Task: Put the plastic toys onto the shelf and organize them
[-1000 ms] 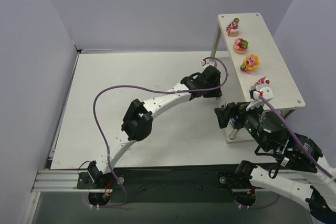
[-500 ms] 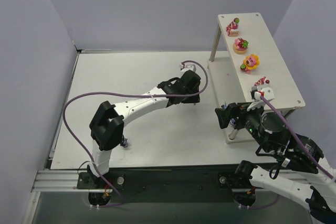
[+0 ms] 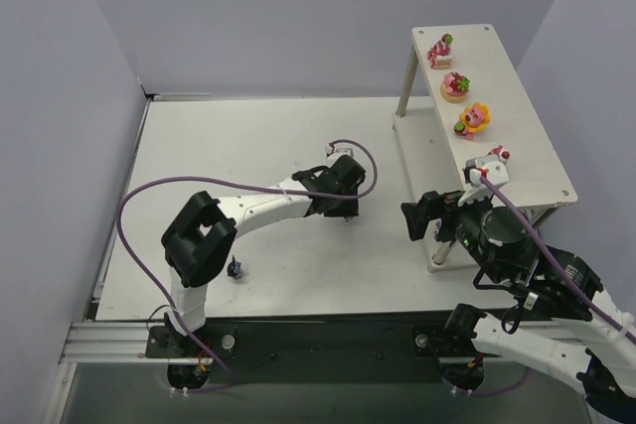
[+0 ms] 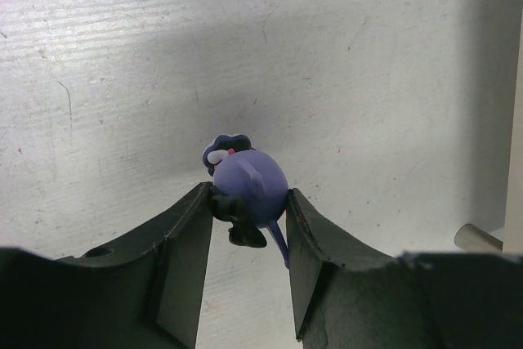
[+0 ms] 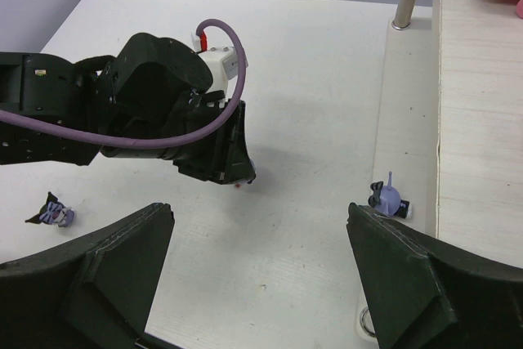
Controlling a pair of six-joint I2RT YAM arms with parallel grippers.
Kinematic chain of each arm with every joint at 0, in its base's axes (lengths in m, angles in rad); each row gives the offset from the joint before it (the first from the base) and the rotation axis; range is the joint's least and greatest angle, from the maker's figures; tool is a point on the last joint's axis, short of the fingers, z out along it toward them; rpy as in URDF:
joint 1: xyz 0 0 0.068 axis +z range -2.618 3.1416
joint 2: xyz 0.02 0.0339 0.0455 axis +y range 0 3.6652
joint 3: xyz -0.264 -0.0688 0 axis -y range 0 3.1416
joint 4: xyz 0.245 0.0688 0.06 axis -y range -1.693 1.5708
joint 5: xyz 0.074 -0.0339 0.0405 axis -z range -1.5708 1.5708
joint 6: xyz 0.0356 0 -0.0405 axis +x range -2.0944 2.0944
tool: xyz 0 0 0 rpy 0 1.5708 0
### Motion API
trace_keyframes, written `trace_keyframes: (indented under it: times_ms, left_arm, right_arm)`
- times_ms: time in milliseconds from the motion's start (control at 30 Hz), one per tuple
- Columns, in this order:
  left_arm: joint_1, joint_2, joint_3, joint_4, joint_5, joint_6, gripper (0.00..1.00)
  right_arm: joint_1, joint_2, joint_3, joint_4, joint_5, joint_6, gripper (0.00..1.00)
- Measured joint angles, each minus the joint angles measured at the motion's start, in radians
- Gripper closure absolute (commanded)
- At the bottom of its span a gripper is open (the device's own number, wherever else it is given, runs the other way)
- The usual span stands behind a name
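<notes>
White worktop [image 3: 248, 146] fills the overhead view, with the shelf [image 3: 408, 76] standing along its 3 o'clock edge. Four bright toys [image 3: 456, 85] line the top board [image 3: 509, 86] from 12 toward 6 o'clock, and one dark toy [image 5: 388, 199] sits on the lower board [image 5: 409, 104] near its 6 o'clock end. Our left claw [image 4: 247, 195] is clenched on a purple figurine [image 4: 249, 179], pinching its round body between both fingers [image 4: 184, 234], low over the middle of the worktop and well apart from the shelf. Our right claw [image 5: 260, 214] hangs released and empty by the shelf's 6 o'clock end. A loose dark figure [image 3: 235, 268] lies on the worktop at about 7 o'clock from the left claw. As we judge it, the step in hand is setting the purple figurine down on the worktop. To do it well we should keep the pinch firm, since the round body could roll out, and travel low so the claw slips under the top board instead of striking its edge. We should aim for the bare worktop just below the left claw and keep clear of the right claw. We cannot tell which way the figurine's base faces, so we should check that and let go only once it rests on the worktop.
</notes>
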Motion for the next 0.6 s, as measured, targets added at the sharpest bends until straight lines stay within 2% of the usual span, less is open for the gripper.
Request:
trace_keyframes:
  times_ms: [33,67,333,467,600]
  left_arm:
    - [0.0,0.0,-0.001,0.006,0.0,0.0,0.82]
    - [0.0,0.0,-0.002,0.009,-0.001,0.0,0.73]
    - [0.0,0.001,-0.021,0.015,-0.002,-0.002,0.71]
    - [0.0,0.004,-0.027,0.018,-0.001,-0.011,0.61]
    - [0.0,0.009,-0.032,0.021,0.0,-0.018,0.6]
  right_arm:
    - [0.0,0.0,0.0,0.0,0.0,0.0,0.08]
    - [0.0,0.0,0.0,0.0,0.0,0.0,0.08]
    - [0.0,0.011,0.011,-0.01,0.0,0.002,0.08]
    - [0.0,0.011,0.011,-0.014,0.0,0.003,0.08]
    - [-0.001,0.011,0.011,-0.014,0.0,0.003,0.08]
